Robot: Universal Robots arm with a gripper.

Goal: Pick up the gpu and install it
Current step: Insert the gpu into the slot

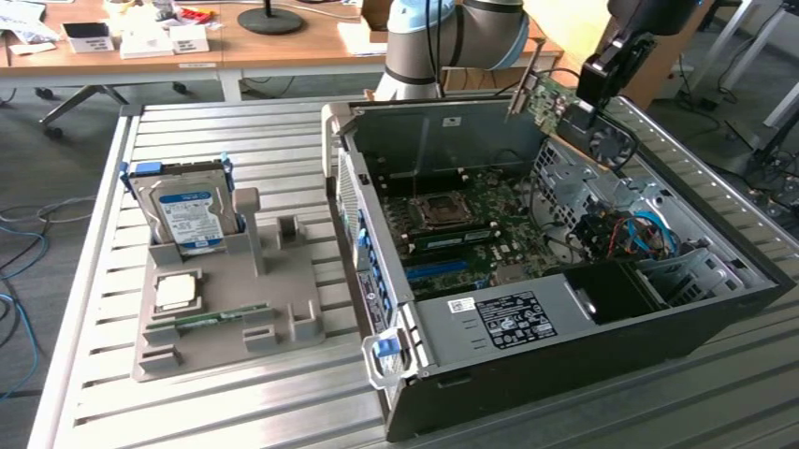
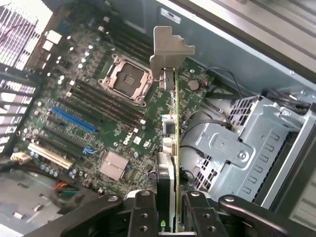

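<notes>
The gpu (image 1: 544, 97) is a green card with a silver end bracket, and it hangs tilted above the far right corner of the open computer case (image 1: 413, 383). My gripper (image 1: 587, 114) is shut on it from above. In the wrist view the gpu (image 2: 171, 143) shows edge-on, with its black cooler near the fingers (image 2: 144, 213) and its bracket (image 2: 168, 49) pointing away from me. My gripper (image 2: 170, 219) clamps the card's near end. Below lies the motherboard (image 2: 98, 113) with its empty processor socket (image 2: 127, 79) and expansion slots (image 2: 54, 155).
A grey parts holder (image 1: 250, 323) stands at the exterior view's left of the case, carrying a silver hard drive (image 1: 187, 210), a processor chip (image 1: 175, 292) and a memory stick (image 1: 219, 318). Inside the case are a metal drive cage (image 2: 237, 148) and cables (image 1: 631, 234).
</notes>
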